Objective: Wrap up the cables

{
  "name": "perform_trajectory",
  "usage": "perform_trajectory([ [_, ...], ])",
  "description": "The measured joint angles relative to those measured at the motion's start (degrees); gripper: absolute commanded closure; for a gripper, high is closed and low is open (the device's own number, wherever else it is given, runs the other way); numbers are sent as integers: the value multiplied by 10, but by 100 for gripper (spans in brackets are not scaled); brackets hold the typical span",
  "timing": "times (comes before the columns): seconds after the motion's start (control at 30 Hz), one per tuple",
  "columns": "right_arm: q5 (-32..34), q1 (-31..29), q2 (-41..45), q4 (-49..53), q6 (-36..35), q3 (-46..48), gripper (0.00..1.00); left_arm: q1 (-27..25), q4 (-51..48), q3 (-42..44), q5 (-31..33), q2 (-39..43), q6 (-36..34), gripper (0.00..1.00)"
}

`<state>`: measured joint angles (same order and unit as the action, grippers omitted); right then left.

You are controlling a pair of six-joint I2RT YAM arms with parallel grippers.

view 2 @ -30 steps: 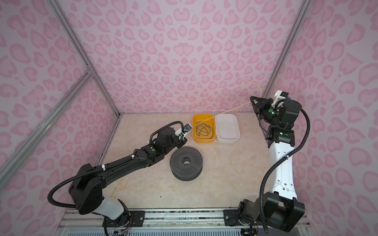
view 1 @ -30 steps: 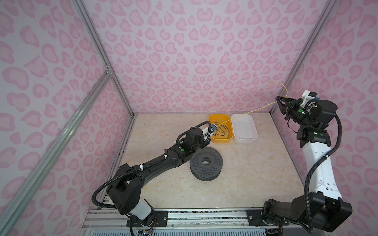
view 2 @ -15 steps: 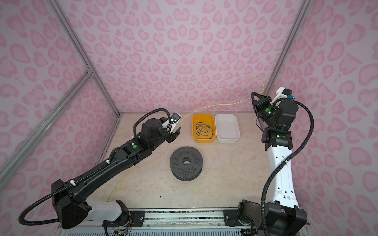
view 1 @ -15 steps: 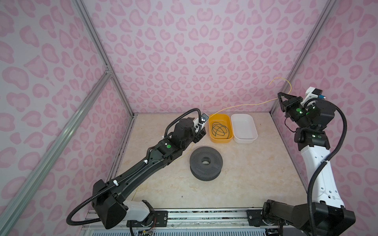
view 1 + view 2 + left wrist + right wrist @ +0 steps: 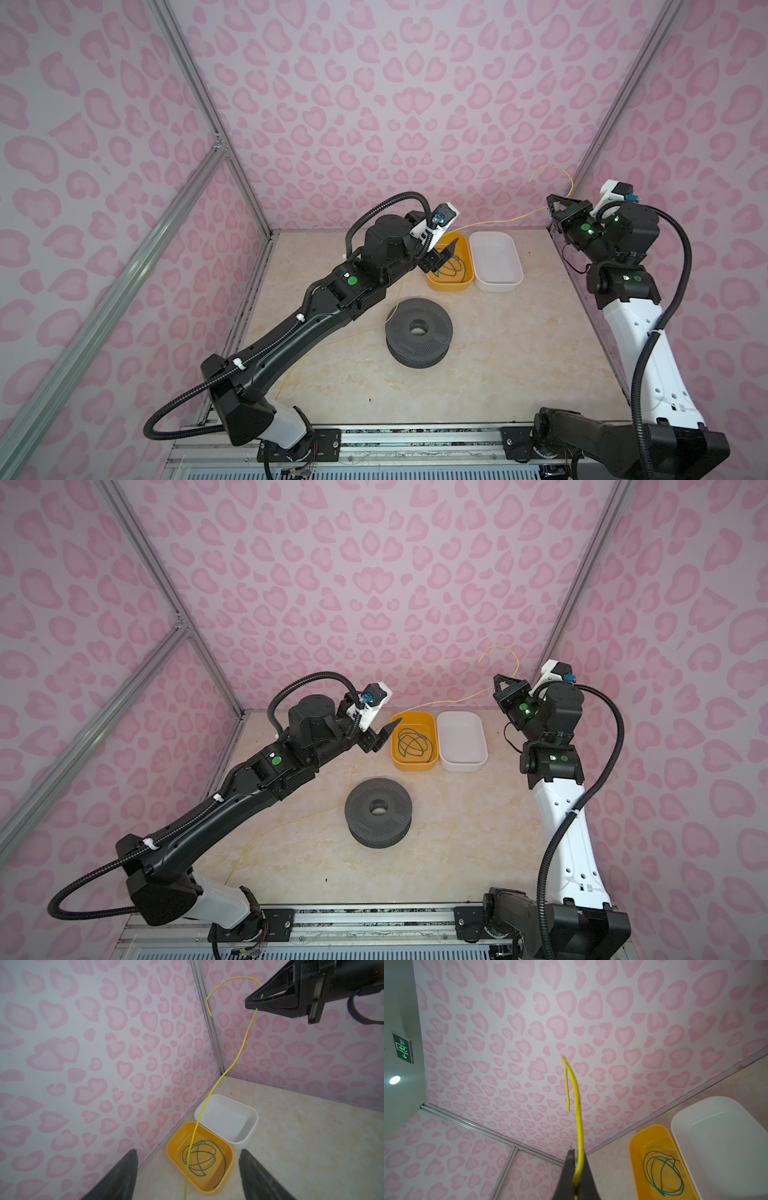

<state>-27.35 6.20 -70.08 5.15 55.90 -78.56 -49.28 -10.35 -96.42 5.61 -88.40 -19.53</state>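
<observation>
The right pincer (image 5: 247, 1004) is pressed tight on the yellow cable (image 5: 243, 1043), high in the air at about 2 o'clock. From there the cable runs down past the orange tray (image 5: 415, 766) at 12 o'clock. Then it lies on the bench (image 5: 457, 833) toward 7 o'clock, beside the black spool (image 5: 378, 816). The green cable (image 5: 663, 1172) sits curled in the orange tray. The left pincer (image 5: 384, 735) is spread wide, and the yellow cable seems to pass through its gap. I think it should close on the cable now. It should keep the cable in the middle, stay above the tray, and pull softly.
</observation>
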Motion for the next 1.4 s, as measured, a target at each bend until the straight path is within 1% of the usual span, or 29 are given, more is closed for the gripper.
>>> perform_trajectory([
  [0.23,3,-54,22,7,-1,38,100,-20,15,-118,-94,-125,15,30],
  [0.3,2,-72,31,7,1,54,100,-29,33,-131,-115,-150,15,30],
  [0.43,-9,-91,44,8,2,71,100,-50,45,-133,-127,-176,-5,32],
  [0.53,-13,-95,56,8,6,80,100,-63,45,-133,-127,-189,-20,41],
  [0.63,-19,-101,67,7,7,90,100,-64,52,-133,-107,-198,-29,49],
  [0.73,-25,-106,76,7,10,103,100,-63,65,-133,-81,-204,-31,62],
  [0.77,-26,-106,80,8,10,109,100,-63,70,-132,-73,-205,-31,69],
  [0.87,-29,-107,85,8,10,118,100,-64,80,-126,-62,-205,-33,72],
  [0.97,-31,-108,90,8,16,128,100,-66,88,-115,-52,-205,-37,80],
  [1.1,-36,-111,91,7,20,129,100,-68,88,-94,-50,-205,-43,84],
  [1.13,-37,-111,91,7,22,129,100,-68,89,-89,-45,-204,-44,87],
  [1.2,-39,-114,90,7,25,129,100,-70,90,-78,-42,-202,-47,96],
  [1.4,-47,-118,86,8,35,129,100,-71,103,-48,-30,-185,-56,96],
])
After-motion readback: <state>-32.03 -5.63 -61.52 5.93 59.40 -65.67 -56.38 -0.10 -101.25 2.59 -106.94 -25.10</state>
